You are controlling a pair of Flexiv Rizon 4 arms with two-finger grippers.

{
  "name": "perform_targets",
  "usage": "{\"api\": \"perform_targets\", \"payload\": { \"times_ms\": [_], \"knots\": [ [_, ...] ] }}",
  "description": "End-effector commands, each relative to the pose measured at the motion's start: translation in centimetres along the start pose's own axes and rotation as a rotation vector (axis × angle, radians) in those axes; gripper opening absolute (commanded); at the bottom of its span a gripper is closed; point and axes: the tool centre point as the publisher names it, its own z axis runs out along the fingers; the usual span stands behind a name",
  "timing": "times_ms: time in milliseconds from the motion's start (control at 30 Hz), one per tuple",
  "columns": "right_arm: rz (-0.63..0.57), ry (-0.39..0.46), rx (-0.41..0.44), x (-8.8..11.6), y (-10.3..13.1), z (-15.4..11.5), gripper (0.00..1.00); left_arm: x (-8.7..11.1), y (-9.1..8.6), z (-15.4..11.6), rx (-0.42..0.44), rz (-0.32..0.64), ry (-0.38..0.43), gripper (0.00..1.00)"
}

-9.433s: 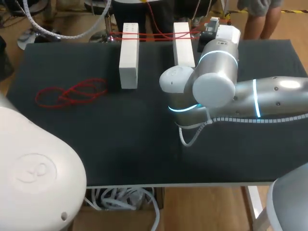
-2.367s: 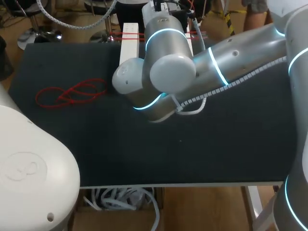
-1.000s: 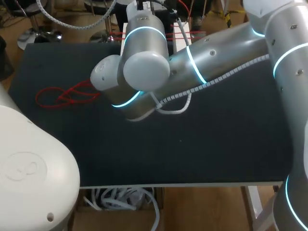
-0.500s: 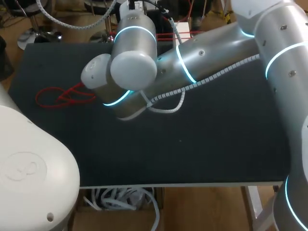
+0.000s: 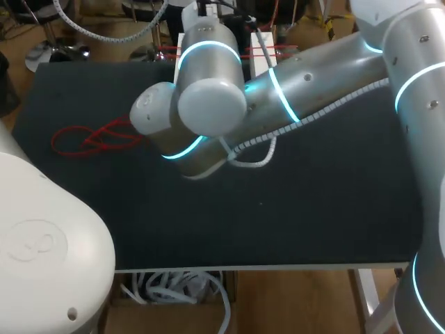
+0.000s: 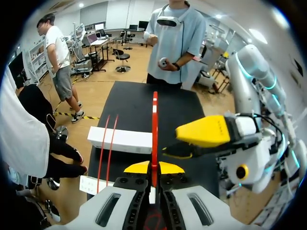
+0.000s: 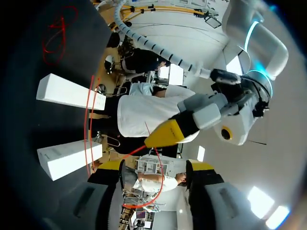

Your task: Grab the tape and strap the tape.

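Our right arm (image 5: 299, 76) swung back rightward, right gripper (image 7: 155, 166) spread wide, our left gripper (image 6: 153, 167) clamped on the red tape strand (image 6: 154, 120), white block (image 6: 120, 140) ahead.

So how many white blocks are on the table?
2. One block lies nearer the red tangle, the other block just past it. Tape strands cross both.
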Motion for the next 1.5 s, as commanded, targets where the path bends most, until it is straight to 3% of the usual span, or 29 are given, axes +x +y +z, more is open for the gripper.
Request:
{"api": "perform_targets", "payload": {
  "times_ms": [33, 167, 233, 467, 733, 900, 1067, 1300, 1333, 1367, 1400, 1500],
  "knots": [
    [-0.017, 0.008, -0.190, 0.1, -3.4, -2.8, 1.00, 0.1, -0.1, 0.0, -0.004, -0.002, -0.002, 0.00],
    [-0.022, 0.003, -0.201, 0.3, -3.7, -3.2, 1.00, 0.1, -0.1, 0.0, -0.004, -0.002, -0.002, 0.00],
    [-0.022, 0.003, -0.201, 0.3, -3.7, -3.2, 1.00, 0.9, 1.4, -0.2, -0.004, -0.025, -0.014, 0.00],
    [-0.022, 0.003, -0.201, 0.3, -3.7, -3.2, 1.00, 3.4, 7.9, -1.5, -0.078, -0.052, 0.008, 0.00],
    [-0.022, 0.003, -0.201, 0.3, -3.7, -3.2, 1.00, 5.3, 17.0, -2.9, -0.178, 0.012, -0.006, 0.00],
    [-0.022, 0.003, -0.201, 0.3, -3.7, -3.2, 1.00, 6.0, 22.3, -4.4, -0.207, 0.035, 0.047, 0.00],
    [-0.022, 0.003, -0.201, 0.3, -3.7, -3.2, 1.00, 5.6, 26.6, -6.7, -0.227, 0.058, 0.083, 0.00],
    [-0.022, 0.003, -0.201, 0.3, -3.7, -3.2, 1.00, 5.0, 30.2, -8.5, -0.221, 0.055, 0.084, 0.02],
    [-0.022, 0.003, -0.201, 0.3, -3.7, -3.2, 1.00, 5.0, 30.5, -8.5, -0.208, 0.045, 0.094, 0.23],
    [-0.022, 0.003, -0.201, 0.3, -3.7, -3.2, 1.00, 5.0, 30.5, -8.5, -0.208, 0.045, 0.094, 0.68],
    [-0.022, 0.003, -0.201, 0.3, -3.7, -3.2, 1.00, 5.0, 30.5, -8.5, -0.208, 0.045, 0.094, 1.00],
    [-0.022, 0.003, -0.201, 0.3, -3.7, -3.2, 1.00, 5.0, 30.5, -8.5, -0.208, 0.045, 0.094, 1.00]
  ]
}}
